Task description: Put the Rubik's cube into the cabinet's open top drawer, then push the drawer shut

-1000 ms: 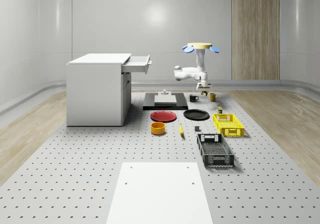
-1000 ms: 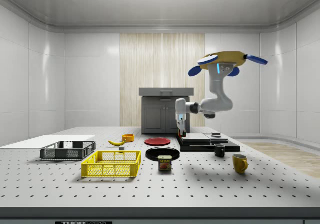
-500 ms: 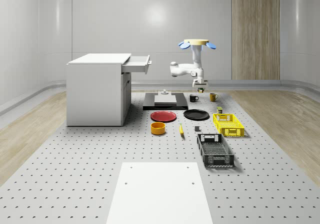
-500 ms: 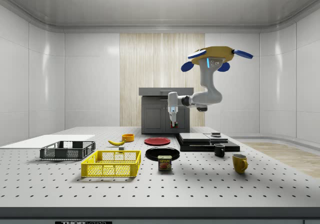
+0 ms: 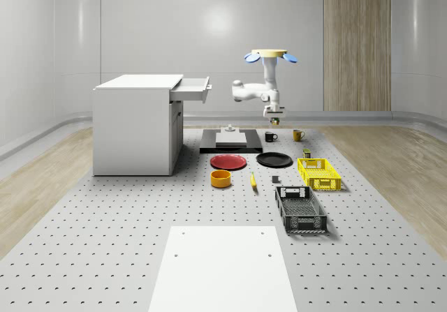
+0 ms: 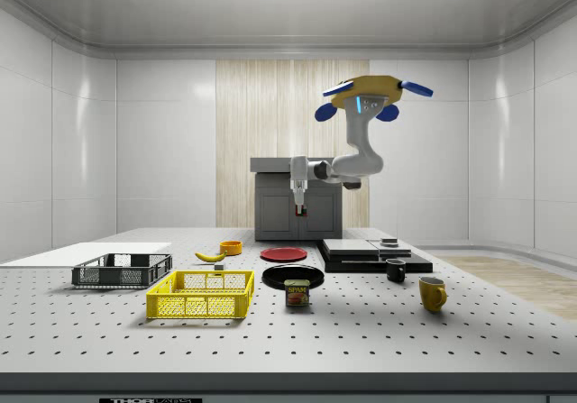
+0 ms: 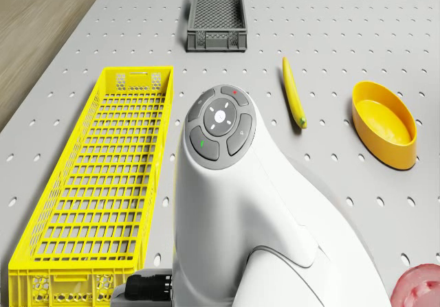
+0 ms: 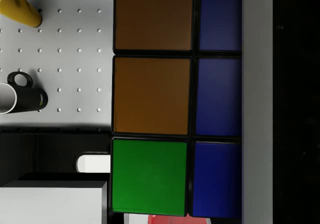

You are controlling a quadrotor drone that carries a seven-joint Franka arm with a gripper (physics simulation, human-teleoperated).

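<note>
The Rubik's cube [image 8: 152,101] shows orange, blue and green tiles close up in the wrist view. My gripper [image 5: 273,118] is shut on the cube [image 5: 274,122] and holds it in the air over the black plate [image 5: 271,137]. The drone [image 5: 269,55] hovers above the far part of the table, to the whole-scene view's right of the white cabinet [image 5: 136,127]. The cabinet's top drawer [image 5: 194,88] stands pulled out, well left of the cube. In the side view the drone [image 6: 370,89] hangs high, with the gripper [image 6: 299,205] and cube [image 6: 300,212] in front of the cabinet [image 6: 270,214].
Below are a black platform [image 5: 230,144] with a white block, a red plate [image 5: 229,162], a black plate [image 5: 274,160], a yellow mug [image 5: 298,135], a yellow crate [image 7: 103,190], a black crate [image 7: 216,15], a banana [image 7: 293,94] and an orange bowl [image 7: 385,132].
The drone, arm and gripper have moved up and towards the whole-scene view's left, carrying the cube higher above the table and nearer the cabinet.
</note>
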